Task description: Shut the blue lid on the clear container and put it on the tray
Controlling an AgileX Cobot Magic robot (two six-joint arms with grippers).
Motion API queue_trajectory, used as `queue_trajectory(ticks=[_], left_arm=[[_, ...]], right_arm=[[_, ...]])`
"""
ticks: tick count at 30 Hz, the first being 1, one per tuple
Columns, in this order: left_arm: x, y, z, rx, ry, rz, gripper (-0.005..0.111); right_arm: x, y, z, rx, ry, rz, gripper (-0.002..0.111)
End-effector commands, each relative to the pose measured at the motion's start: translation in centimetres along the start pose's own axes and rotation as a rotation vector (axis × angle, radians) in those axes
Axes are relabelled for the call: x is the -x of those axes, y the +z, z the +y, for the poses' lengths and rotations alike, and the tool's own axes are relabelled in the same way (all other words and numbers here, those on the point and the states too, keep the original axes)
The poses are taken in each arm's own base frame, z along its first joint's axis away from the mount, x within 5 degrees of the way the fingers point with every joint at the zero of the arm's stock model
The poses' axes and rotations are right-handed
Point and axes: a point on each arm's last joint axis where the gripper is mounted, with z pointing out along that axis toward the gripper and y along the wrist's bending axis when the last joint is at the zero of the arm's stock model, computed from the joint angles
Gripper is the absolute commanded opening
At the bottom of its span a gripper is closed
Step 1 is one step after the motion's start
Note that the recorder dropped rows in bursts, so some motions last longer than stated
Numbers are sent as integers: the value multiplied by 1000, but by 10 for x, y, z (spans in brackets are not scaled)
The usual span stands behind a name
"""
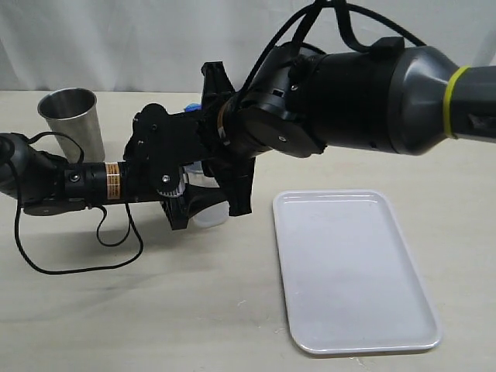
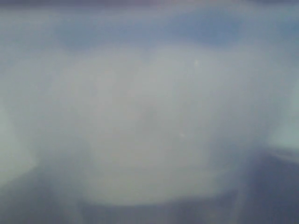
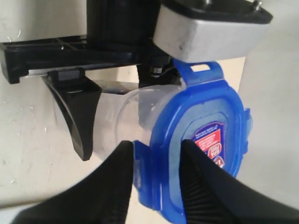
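Exterior: your left gripper (image 1: pixel 198 203) is clamped round the tall, narrow translucent clear container (image 1: pixel 209 215), which stands upright just left of the flat rectangular pale grey-white tray (image 1: pixel 349 267), not on it. You can't tell if it touches the tabletop (image 1: pixel 155 310). A grey stainless steel cup (image 1: pixel 71 116) stands behind. Left wrist: only a pale blur. Right wrist: the small bright blue lid (image 3: pixel 201 107) sits on the container's mouth. Your right gripper (image 3: pixel 156 144) straddles the lid's edge flap, part open; you can't tell if it's pinching.

I see lab test bench: plain beige tabletop (image 1: pixel 155 310), white curtain backdrop (image 1: pixel 116 39), loose black cable (image 1: pixel 77 268) on it.
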Motion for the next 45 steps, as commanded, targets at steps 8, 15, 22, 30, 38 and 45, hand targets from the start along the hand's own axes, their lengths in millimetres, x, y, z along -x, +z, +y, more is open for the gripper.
queue_trajectory(ticks=[8,15,22,30,38,45], left_arm=[[14,4,-12,-110,74,-78,0],[14,3,-9,-95,68,-82,0],[13,0,-6,-82,65,-83,0],[13,-1,-7,-91,209,-82,0],[9,-1,-14,-159,603,-84,0],[9,-1,-15,-162,711,-92,0]], right_arm=[[-6,27,30,143,80,76,27],[-3,-19,8,68,202,-8,33],[-22,-54,-13,-11,446,-17,49],[-19,-111,-45,-149,832,-271,48],[-23,-128,-44,-7,611,-125,43],[-8,-120,-25,175,231,-250,41]])
